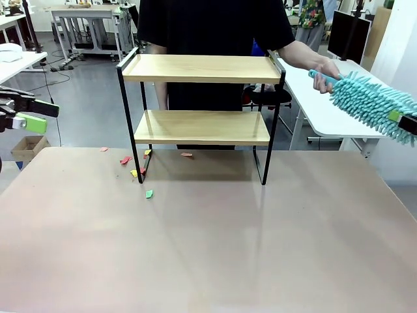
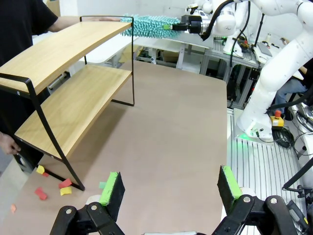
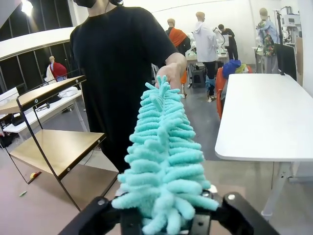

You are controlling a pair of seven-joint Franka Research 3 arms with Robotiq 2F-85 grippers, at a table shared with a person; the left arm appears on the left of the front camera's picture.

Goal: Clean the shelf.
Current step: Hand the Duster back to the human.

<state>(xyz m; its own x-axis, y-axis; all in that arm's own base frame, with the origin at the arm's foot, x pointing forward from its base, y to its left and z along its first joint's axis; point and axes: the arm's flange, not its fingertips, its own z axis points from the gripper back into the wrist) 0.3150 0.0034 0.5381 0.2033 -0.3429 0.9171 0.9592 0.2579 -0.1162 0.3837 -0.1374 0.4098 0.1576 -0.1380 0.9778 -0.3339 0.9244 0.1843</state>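
The shelf [image 1: 202,68] stands at the table's far side, with two wooden boards in a black frame; it is also seen as the shelf [image 2: 63,54] and the shelf [image 3: 54,142]. A teal fluffy duster [image 1: 365,101] lies level to the right of its top board. The person's hand [image 1: 324,72] grips the duster's handle end. My right gripper [image 1: 401,120] is at the other end, its jaws standing wide on either side of the duster [image 3: 166,147], fingertips hidden in the fluff. My left gripper [image 1: 36,115] hovers open at the far left, its pads [image 2: 113,188] with nothing between them.
Small coloured paper scraps [image 1: 130,166] lie on the table by the shelf's front left leg, seen as scraps [image 2: 49,188]. A white table [image 1: 326,114] stands behind on the right. The brown tabletop [image 1: 215,248] in front of the shelf is bare.
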